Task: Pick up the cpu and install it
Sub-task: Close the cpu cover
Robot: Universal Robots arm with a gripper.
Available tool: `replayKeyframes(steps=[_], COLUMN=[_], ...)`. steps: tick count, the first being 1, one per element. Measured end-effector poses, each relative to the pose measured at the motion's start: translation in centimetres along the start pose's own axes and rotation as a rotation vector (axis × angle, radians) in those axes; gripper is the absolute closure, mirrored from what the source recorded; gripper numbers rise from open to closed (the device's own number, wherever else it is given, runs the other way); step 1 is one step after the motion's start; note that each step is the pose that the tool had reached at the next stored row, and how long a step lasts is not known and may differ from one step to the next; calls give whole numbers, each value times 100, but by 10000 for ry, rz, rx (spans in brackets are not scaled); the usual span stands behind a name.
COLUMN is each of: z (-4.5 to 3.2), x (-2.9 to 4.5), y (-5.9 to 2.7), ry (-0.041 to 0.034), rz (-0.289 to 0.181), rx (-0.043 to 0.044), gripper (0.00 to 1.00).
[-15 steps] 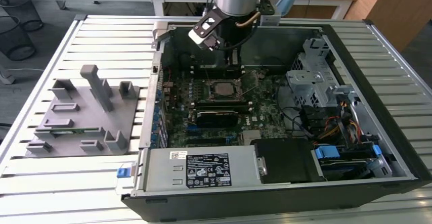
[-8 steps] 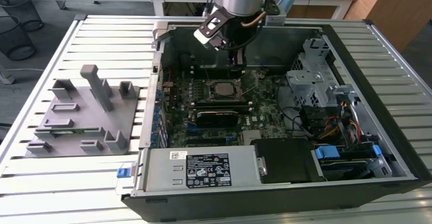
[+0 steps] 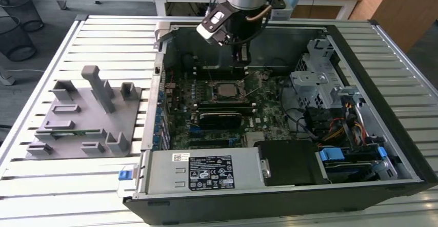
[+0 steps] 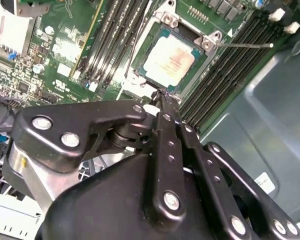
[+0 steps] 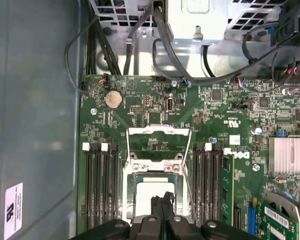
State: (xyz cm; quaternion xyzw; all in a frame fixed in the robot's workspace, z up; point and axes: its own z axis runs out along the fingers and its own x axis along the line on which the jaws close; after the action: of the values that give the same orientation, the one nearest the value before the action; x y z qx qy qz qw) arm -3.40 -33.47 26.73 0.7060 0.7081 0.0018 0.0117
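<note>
1. Slatted table (image 3: 89, 32): it carries everything you see here.
2. Computer case (image 3: 391, 101): open on its side, filling the table towards the exterior view's right edge.
3. Motherboard (image 3: 268, 109): on the case floor, with drive cages and cables crowding its side at the exterior view's right.
4. Grey tray (image 3: 87, 120): beside the case, by the table edge at the exterior view's left.
5. Gripper (image 3: 243, 60): hanging inside the case near its far wall. Your fingers (image 4: 166, 117) are pressed together on nothing, with free air around them.
6. Socket (image 5: 155, 172): between the memory slots, its frame lifted.
7. Cpu (image 4: 174, 62): lying flat in the socket, just beyond the fingertips.
</note>
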Motion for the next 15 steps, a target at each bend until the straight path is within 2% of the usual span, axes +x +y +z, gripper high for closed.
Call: replayKeyframes(steps=[4, 8, 15], z=[4, 7, 15], x=[-45, -54, -55], y=[-1, 11, 195], ry=[0, 2, 2], rz=[-64, -62, -63], rx=[-1, 1, 16], gripper=[89, 89, 89])
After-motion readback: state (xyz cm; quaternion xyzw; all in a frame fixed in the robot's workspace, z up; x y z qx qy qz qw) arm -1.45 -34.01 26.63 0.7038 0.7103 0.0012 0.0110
